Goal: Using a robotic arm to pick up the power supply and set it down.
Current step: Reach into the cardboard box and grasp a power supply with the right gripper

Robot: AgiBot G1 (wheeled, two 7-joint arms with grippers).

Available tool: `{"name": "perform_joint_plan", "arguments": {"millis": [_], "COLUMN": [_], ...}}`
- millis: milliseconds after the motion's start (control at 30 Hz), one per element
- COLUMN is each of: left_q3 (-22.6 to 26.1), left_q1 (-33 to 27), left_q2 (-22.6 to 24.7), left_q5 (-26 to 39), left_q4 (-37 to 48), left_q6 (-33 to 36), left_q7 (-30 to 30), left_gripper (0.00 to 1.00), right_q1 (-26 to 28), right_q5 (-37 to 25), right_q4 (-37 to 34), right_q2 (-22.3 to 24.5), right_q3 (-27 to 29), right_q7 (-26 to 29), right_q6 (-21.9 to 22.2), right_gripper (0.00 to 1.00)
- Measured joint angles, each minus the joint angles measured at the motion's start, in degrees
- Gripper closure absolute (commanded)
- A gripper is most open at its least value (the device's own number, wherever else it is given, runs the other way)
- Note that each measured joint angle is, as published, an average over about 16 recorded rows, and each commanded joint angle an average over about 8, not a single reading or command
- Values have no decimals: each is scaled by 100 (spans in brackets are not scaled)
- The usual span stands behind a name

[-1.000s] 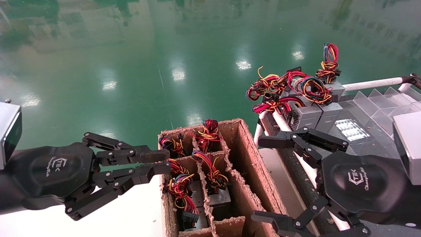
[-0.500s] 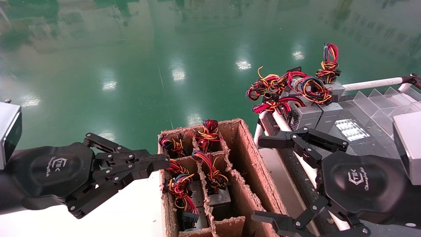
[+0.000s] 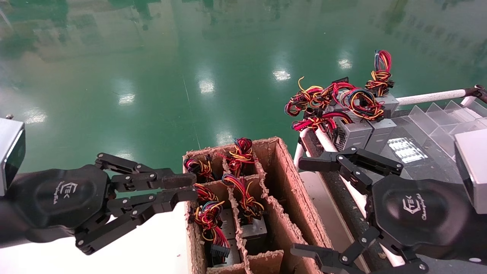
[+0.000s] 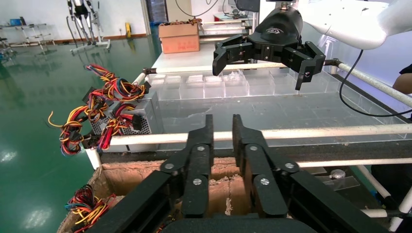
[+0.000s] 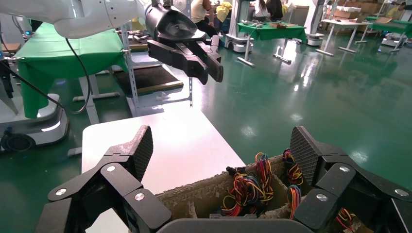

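Several power supplies stand in a divided cardboard box, their coloured wire bundles pointing up; grey bodies show under some of the wires. More power supplies sit on the right-hand bench with tangled wires. My right gripper, all black at the tips, hovers just right of the box, open wide and empty. At the box's left rim hangs my left gripper, one fingertip dusted brown. It is open by a narrow gap with nothing in it.
A white table lies left of the box. The dark bench on the right has white rail pipes and clear plastic divider trays. Shiny green floor stretches beyond.
The left gripper's fingers were closed together half a second ago and have parted again to a narrow gap. The right gripper and the power supplies have not moved.
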Motion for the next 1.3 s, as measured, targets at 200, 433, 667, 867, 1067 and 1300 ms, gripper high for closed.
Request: {"name": "perform_joint_plan", "arguments": {"millis": [200,433,667,867,1067,1300], "left_q3": [0,0,0,0,0,0], "left_q1": [0,0,0,0,0,0], "left_q2": [0,0,0,0,0,0], "left_q5": [0,0,0,0,0,0], "left_q4": [0,0,0,0,0,0], "left_q6": [0,0,0,0,0,0], "left_q7": [0,0,0,0,0,0], "left_gripper": [0,0,0,0,0,0], "right_q1": [-1,1,20,127,466,1136], "right_q5": [0,-66,-313,-815,-1594,-2662], "right_q4": [1,-14,-32,-47,-180,-704], "right_q2": [0,5,-10,-131,-494,-1263], "right_q3": [0,-13,-88,-304,-727,-1362], "right_q7": [1,5,70,236,549,909], "right_q6": [0,59,279,589,858,1075], "right_gripper": [0,0,0,0,0,0]}}
